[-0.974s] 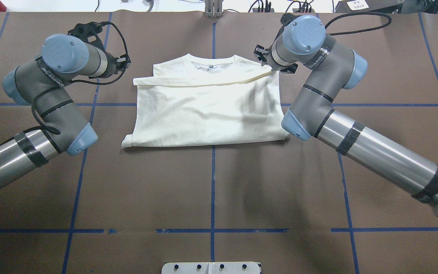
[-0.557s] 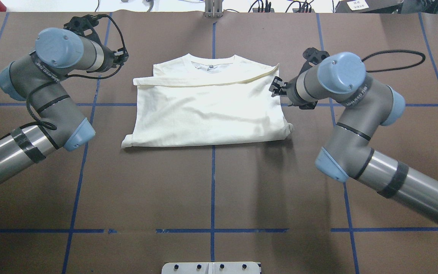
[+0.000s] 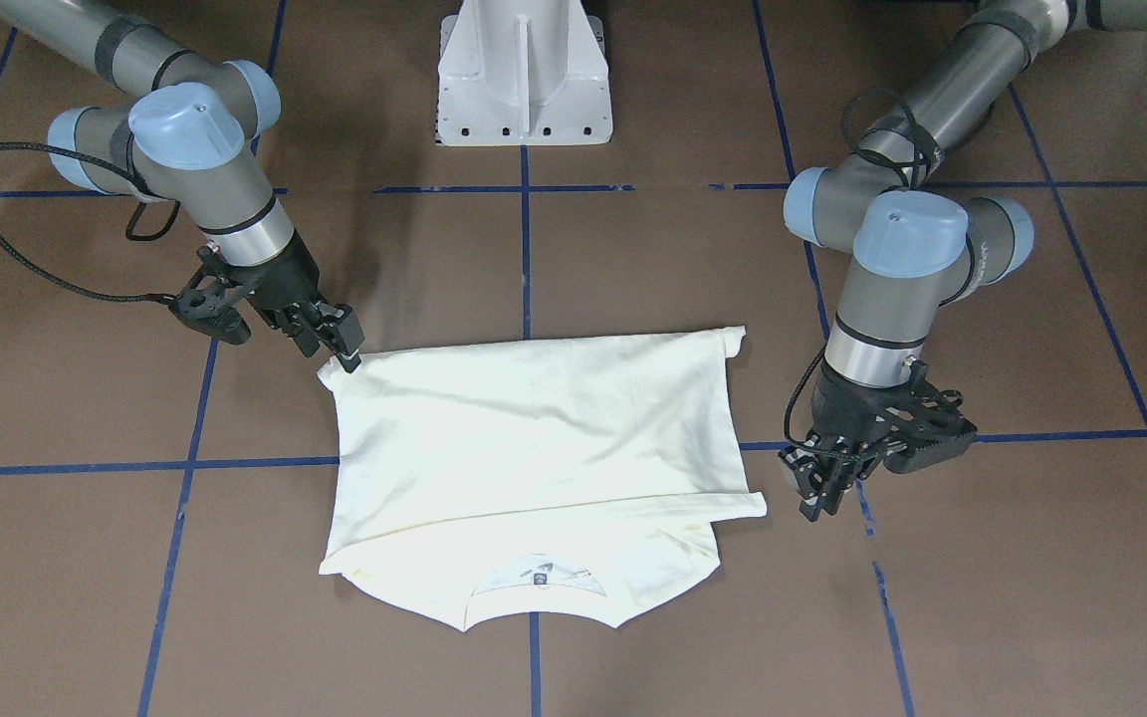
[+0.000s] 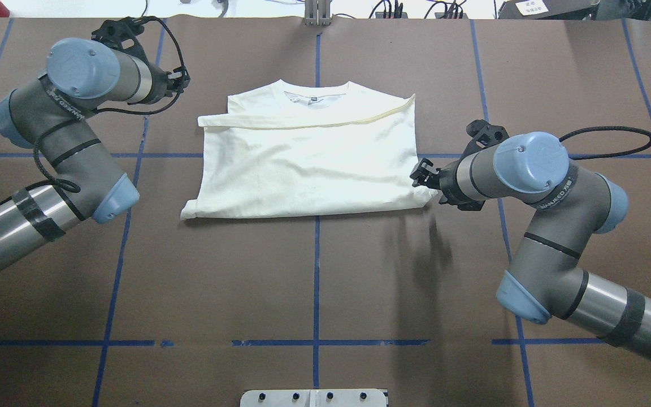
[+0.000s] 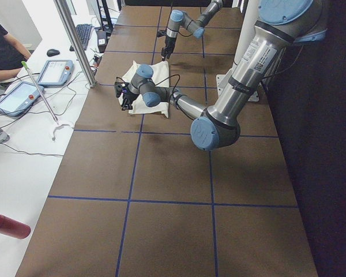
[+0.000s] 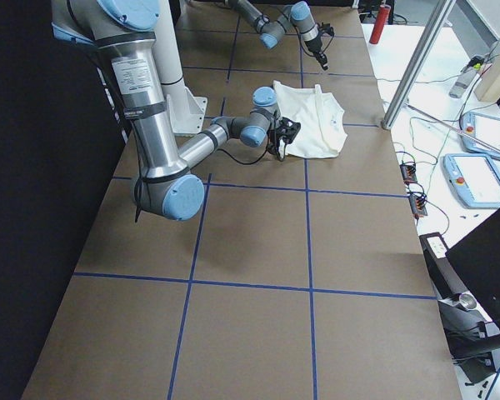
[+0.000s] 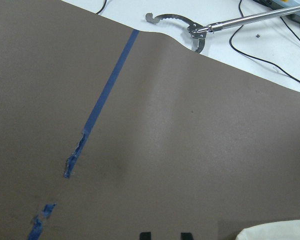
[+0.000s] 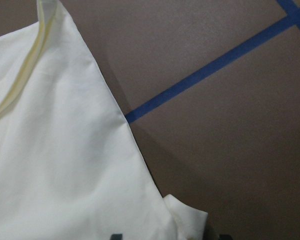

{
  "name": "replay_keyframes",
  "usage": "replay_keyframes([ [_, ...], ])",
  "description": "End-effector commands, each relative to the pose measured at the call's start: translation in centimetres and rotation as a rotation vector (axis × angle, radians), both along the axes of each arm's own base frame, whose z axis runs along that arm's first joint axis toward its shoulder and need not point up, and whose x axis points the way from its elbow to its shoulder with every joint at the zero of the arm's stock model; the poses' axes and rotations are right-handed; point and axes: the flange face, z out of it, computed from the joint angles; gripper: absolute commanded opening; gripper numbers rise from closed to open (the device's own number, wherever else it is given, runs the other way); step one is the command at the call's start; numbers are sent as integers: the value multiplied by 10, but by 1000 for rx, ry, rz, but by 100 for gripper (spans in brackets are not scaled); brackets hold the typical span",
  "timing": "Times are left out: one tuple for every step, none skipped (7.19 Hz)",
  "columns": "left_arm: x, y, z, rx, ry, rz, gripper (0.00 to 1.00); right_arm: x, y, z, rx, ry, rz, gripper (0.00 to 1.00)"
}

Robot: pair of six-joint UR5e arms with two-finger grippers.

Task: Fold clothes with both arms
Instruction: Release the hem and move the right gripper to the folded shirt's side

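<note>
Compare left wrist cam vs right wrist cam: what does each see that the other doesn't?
Left wrist only: a metal grabber tool and cables on the white surface beyond the mat, plus a torn patch of blue tape. Right wrist only: the yellowish folded hem and a corner of the T-shirt. Both: brown mat, blue tape line, some T-shirt.

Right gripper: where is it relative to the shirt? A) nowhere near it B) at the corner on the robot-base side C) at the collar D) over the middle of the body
B: the right gripper is at the shirt's base-side corner, and its wrist view shows that corner between its open jaws.
</note>
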Motion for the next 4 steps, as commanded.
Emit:
replay_keyframes([
  [-3,-3,5,11,-26,-36,32,-14,-3,3,3,17,8,70],
  [-3,-3,5,13,-25,-38,32,-23,-2,16,-6,38,0,70],
  [-3,-3,6,11,-27,-38,32,-23,0,16,-8,38,-2,55],
  [-2,-3,5,12,-26,-36,32,-18,3,17,-9,37,-5,1],
])
